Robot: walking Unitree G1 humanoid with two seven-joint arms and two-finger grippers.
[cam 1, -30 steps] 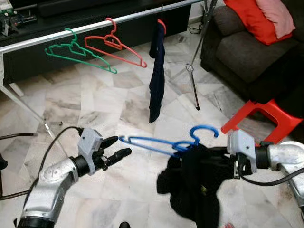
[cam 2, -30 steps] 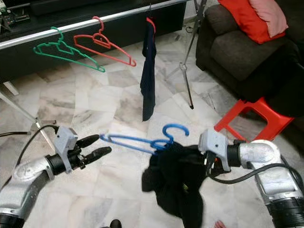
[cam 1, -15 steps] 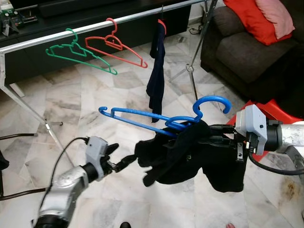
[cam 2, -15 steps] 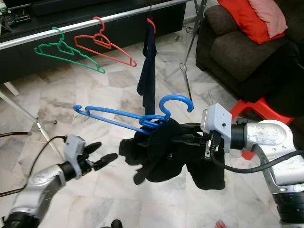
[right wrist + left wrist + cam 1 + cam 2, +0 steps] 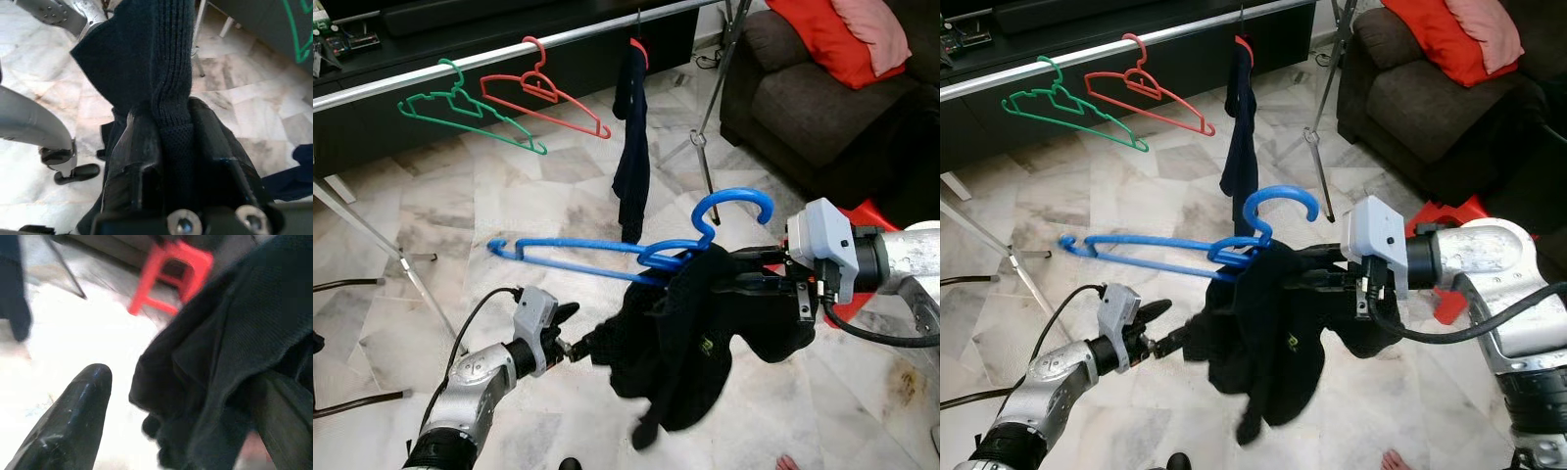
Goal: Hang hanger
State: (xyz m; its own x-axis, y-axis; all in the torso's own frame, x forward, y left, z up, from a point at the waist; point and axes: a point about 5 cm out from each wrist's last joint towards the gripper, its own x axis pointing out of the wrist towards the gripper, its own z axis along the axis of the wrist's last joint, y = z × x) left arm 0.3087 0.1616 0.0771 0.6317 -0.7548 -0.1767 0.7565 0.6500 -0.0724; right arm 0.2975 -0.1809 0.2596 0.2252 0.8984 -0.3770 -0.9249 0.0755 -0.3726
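Hanger [image 5: 636, 250] rides clamped with its garment [image 5: 705, 333] in right gripper [image 5: 171, 132], hook up for the rail [image 5: 460, 64]; left gripper [image 5: 579, 343], parted, reaches for the cloth.

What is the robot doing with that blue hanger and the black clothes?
The robot is getting laundry ready to hang. Its right tool is squeezed shut on a black garment that is draped over a blue hanger, holding both up in the air. Its left tool is open and reaching into the hanging edge of the garment. The hanger is not yet on the silver rail, where a green hanger, a red hanger and a dark blue garment hang.
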